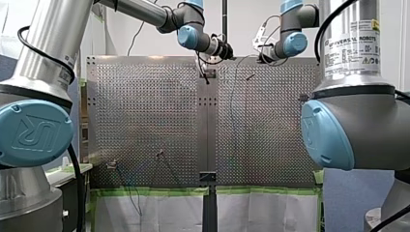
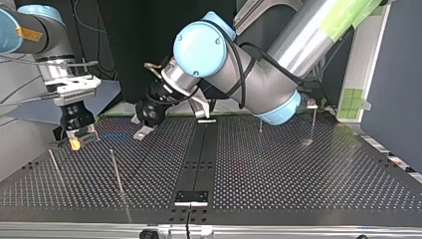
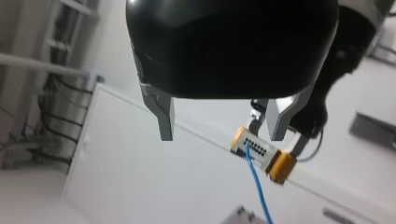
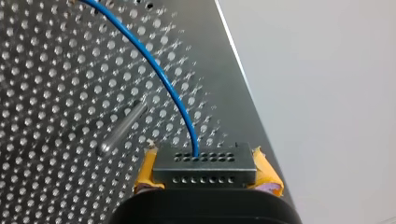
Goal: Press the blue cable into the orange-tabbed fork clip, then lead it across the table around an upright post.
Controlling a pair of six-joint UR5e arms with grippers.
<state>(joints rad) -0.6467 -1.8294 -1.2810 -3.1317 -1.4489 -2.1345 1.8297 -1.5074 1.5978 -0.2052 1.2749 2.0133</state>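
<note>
My right gripper (image 4: pixel 206 179) is shut on a grey perforated block (image 4: pixel 205 163), with yellow pads (image 4: pixel 145 175) on both sides of it. The blue cable (image 4: pixel 159 74) leaves the block and curves away over the perforated table. An upright post (image 4: pixel 122 128) stands just beside the cable. In the top view my right gripper (image 2: pixel 77 142) hangs low over the table's left side. My left gripper (image 2: pixel 140 127) hovers close by, open, its metal fingers (image 3: pixel 161 116) spread with nothing between them. The left wrist view shows the block (image 3: pixel 254 148) and cable (image 3: pixel 259 191) beyond those fingers.
Two thin posts (image 2: pixel 117 172) (image 2: pixel 53 164) stand near the front of the top view's left half. Two more uprights (image 2: pixel 260 124) (image 2: pixel 312 119) stand at the back right. A dark centre strip (image 2: pixel 199 154) splits the table. Small fixtures (image 1: pixel 112 164) (image 1: pixel 159 153) sit low in the front view.
</note>
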